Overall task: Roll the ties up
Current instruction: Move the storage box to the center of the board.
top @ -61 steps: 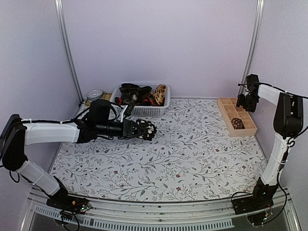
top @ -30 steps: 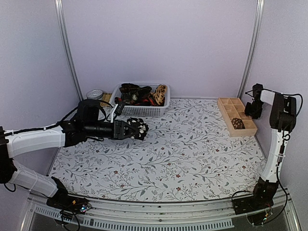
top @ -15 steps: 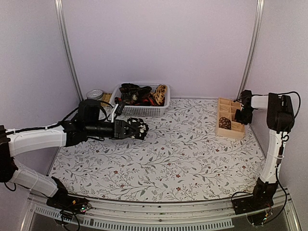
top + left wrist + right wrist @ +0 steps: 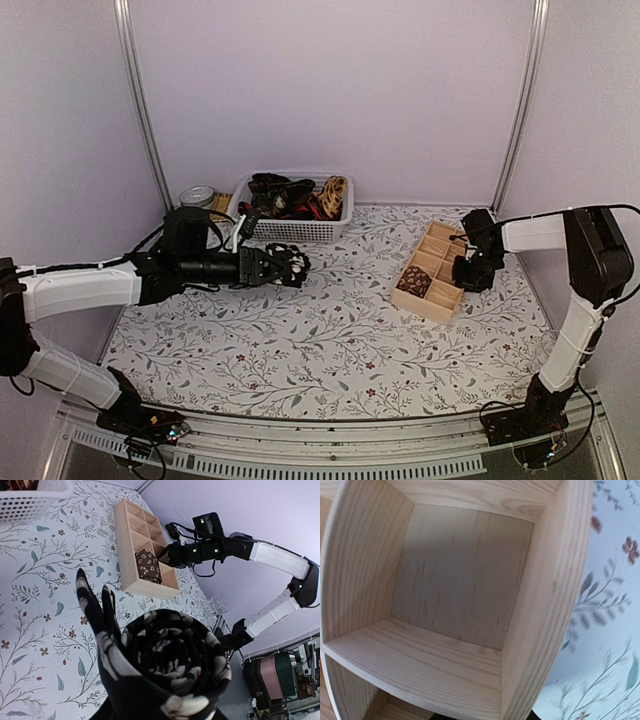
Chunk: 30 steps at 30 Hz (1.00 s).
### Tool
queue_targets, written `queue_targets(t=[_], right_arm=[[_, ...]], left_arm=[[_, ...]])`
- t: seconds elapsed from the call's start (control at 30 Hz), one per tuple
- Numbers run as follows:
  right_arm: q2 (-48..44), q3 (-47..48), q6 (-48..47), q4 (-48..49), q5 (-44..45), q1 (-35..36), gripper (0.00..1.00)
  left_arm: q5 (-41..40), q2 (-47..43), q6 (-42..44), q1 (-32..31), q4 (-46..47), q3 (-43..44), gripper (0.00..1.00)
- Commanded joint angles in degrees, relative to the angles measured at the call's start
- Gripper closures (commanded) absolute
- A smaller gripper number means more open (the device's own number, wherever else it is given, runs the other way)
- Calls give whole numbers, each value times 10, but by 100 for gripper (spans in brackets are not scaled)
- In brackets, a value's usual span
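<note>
Top external: clamping rolled tie [image 4: 293, 262] in left gripper [image 4: 286, 268], left of box [image 4: 428, 304]; cannot tell grip of right gripper [image 4: 466, 275]; next, into free compartment [image 4: 440, 246].

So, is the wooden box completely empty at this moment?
No, a brown patterned rolled tie sits in one compartment of the wooden box, while the other compartments in view look bare.

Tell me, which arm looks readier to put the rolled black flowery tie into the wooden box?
Left, probably: the left gripper holds the rolled black pale-flowered cloth tie, while the right gripper grips the wall of the pale wooden compartment box.
</note>
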Motion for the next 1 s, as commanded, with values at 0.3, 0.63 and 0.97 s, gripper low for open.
queue_targets(t=[0.3,0.63,0.97], right_arm=[[-156,-139,168,58,-20,238,73],[-229,-181,265,84,-13,376,70],[-350,-183,251,-6,56,404,53]], left_arm=[[30,117,7,2,6,111,100],[31,252,-26,-62,32,239,100],[187,449,-12,-89,4,427,100]])
